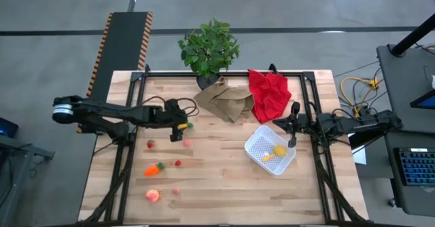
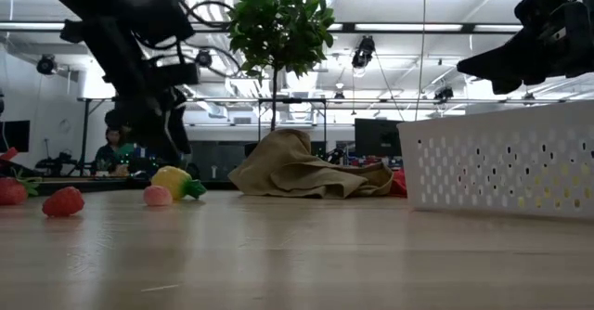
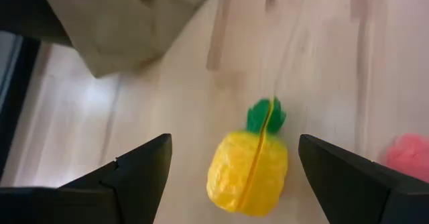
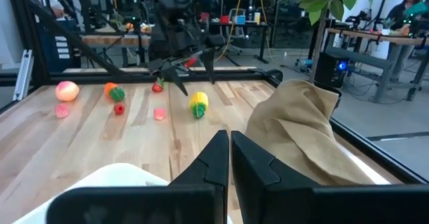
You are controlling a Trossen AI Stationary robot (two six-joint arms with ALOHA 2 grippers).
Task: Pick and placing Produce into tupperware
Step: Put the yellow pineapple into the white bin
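Wooden tabletop, left gripper (image 3: 231,177) poised over the yellow-green pineapple (image 3: 248,165).

Its fingers stand spread wide, the pineapple lying on the wood between and just below them, untouched. This looks like the reach-to-grasp step: next it should descend and pinch. Far to that claw's right sits the tupperware (image 1: 257,147), where the right gripper (image 1: 293,128) waits, fingers pressed together.

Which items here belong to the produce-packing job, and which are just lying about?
Job: tupperware with lemon inside; pineapple under open left tool; carrot; peach; berries.
Lying about: potted plant, brown cloth, red cloth.
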